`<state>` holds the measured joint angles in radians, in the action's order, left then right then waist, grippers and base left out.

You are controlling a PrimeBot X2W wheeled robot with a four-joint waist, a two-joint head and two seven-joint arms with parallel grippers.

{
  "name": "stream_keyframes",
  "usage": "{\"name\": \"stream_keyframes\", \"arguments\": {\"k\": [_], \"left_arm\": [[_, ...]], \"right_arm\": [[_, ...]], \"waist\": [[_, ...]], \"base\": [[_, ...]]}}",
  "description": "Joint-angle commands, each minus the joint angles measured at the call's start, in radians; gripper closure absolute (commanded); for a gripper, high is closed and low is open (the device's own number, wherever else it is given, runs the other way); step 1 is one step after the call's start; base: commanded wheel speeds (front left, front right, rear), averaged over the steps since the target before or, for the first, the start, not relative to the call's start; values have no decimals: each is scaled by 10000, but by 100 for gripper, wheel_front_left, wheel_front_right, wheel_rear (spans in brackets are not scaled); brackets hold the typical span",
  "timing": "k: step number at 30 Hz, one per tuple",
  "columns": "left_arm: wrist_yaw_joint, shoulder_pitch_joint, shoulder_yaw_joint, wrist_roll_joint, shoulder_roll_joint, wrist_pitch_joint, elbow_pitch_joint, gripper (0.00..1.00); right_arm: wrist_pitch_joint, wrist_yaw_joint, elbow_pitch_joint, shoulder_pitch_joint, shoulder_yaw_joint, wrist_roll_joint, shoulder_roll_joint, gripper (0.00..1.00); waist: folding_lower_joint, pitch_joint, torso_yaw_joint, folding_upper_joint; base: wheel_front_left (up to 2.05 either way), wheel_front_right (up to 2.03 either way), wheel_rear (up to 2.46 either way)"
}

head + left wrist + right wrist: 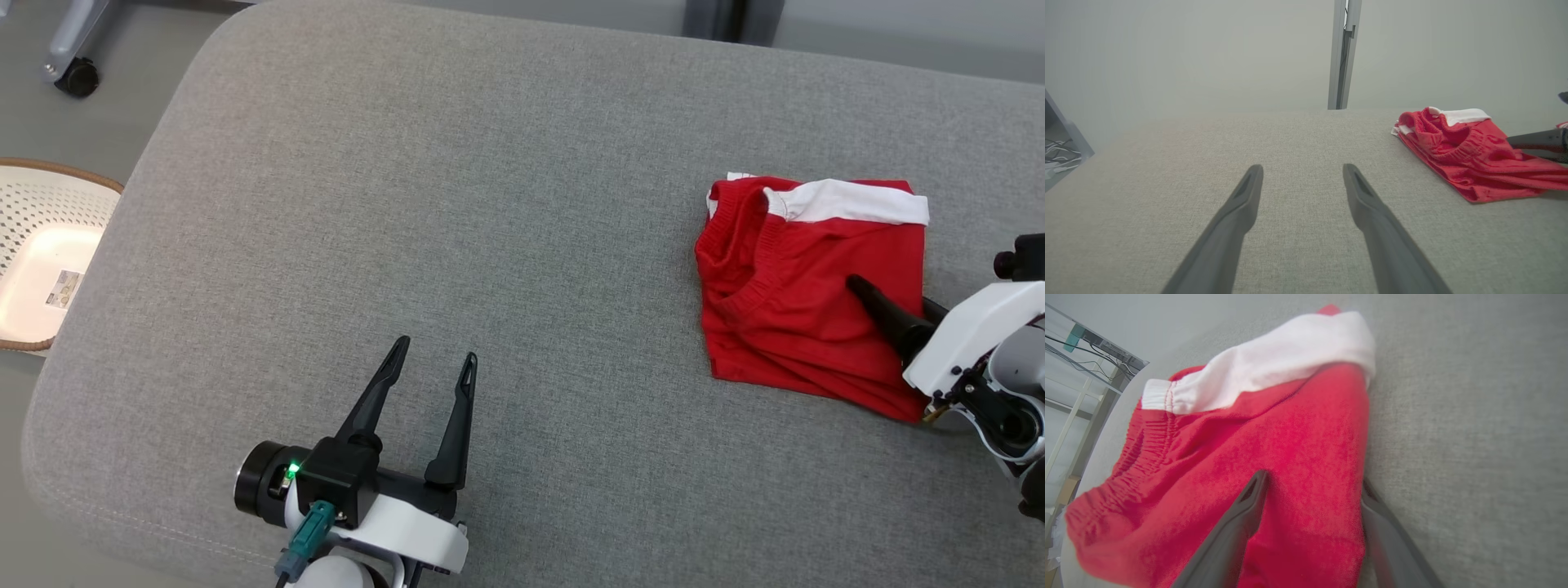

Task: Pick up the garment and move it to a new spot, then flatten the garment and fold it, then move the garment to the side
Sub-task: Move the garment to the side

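Head view: I see my right pincer (890, 294), spread wide, straddling the right edge of the folded red, white-banded garment (784, 278) near the surface's (490, 204) right edge.

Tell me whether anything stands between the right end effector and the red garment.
Nothing visible does. The right end effector is at the red garment on the grey cushion, open, with one finger over the cloth and the other at its edge.

garment (804, 286): on cushion (490, 204), right | right gripper (1312, 479): straddling its right edge, apparently | basket (41, 245): floor, left
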<state>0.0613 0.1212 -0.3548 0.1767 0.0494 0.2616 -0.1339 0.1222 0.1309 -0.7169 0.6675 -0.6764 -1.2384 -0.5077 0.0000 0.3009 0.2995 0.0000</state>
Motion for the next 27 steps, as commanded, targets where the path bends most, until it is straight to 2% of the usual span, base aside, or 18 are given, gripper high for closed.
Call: {"name": "stream_keyframes", "arguments": {"k": [1, 4, 5, 6, 8, 9, 18, 27], "left_arm": [[52, 162, -18, 56, 38, 33, 39, 0], [92, 188, -72, 66, 38, 33, 32, 0], [103, 203, -86, 74, 37, 33, 33, 0], [102, 226, -99, 82, 37, 33, 35, 0], [98, 265, -136, 73, 39, 33, 34, 0], [105, 282, -161, 73, 39, 33, 30, 0], [169, 314, -283, 58, 40, 33, 9, 0], [134, 486, -356, 95, 37, 33, -7, 0]], "right_arm": [[198, -6, -125, -195, -364, -109, 223, 0], [219, -6, -96, -56, -756, -312, 286, 0], [202, -6, -89, -11, -875, -393, 299, 4], [174, -6, -97, 28, -961, -469, 299, 46], [-34, -6, -45, 119, -1159, -523, 226, 92], [-160, -6, -62, 174, -1247, -520, 163, 100], [-972, -6, -62, 639, -2370, -176, -298, 100], [-1601, -18, -272, 1721, -4050, 768, -931, 100]], "waist": [[0, 42, 14, 0], [0, 107, 22, 0], [0, 131, 23, 0], [0, 154, 28, 0], [0, 188, 45, 0], [0, 203, 52, 0], [0, 142, -91, 0], [0, 112, -926, 0]], "base": [[0, 0, 0], [0, 0, 0], [0, 0, 0], [0, 0, 0], [0, 0, 0], [0, 0, 0], [0, 0, 0], [0, 0, 0]]}}
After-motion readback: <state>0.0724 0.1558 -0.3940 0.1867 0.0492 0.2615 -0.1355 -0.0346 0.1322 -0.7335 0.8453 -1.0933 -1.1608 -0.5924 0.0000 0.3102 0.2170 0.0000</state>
